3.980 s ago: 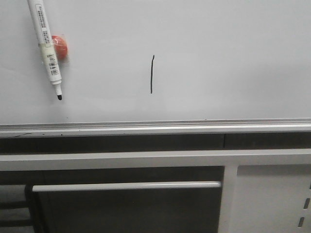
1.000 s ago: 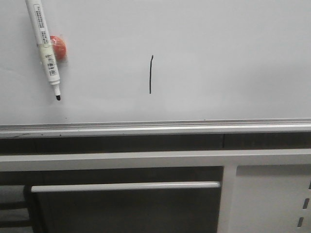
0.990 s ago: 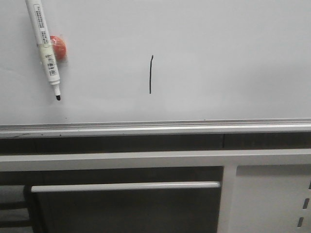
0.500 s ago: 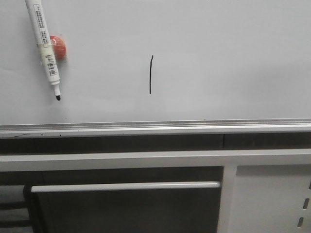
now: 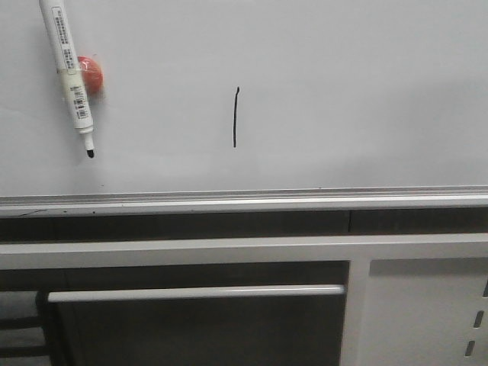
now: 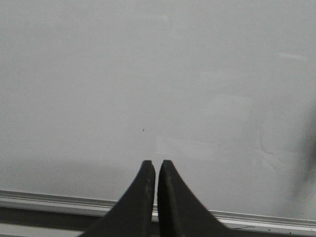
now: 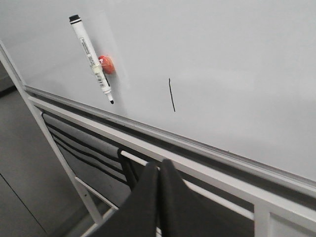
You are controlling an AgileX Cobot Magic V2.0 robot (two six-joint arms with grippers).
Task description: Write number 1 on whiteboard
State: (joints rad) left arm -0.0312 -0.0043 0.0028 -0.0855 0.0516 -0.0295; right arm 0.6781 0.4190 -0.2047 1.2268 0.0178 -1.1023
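Note:
The whiteboard (image 5: 358, 84) fills the upper half of the front view, with its silver rail (image 5: 244, 200) along the lower edge. A thin black vertical stroke, the number 1 (image 5: 235, 117), stands near the board's middle; the right wrist view shows the number 1 (image 7: 172, 95) too. A white marker (image 5: 67, 69) with its black tip down hangs at the board's upper left. My left gripper (image 6: 156, 163) is shut and empty, facing bare whiteboard (image 6: 158, 74). My right gripper (image 7: 159, 163) is shut and empty, back from the board, below the rail.
A red round magnet (image 5: 90, 74) sits behind the marker (image 7: 91, 57). Under the board runs a white frame with a horizontal bar (image 5: 198, 292) and a white slotted cabinet panel (image 5: 427, 313) at the lower right.
Nothing on the board has moved; the stroke and the marker only drift a few pixels left in the view.

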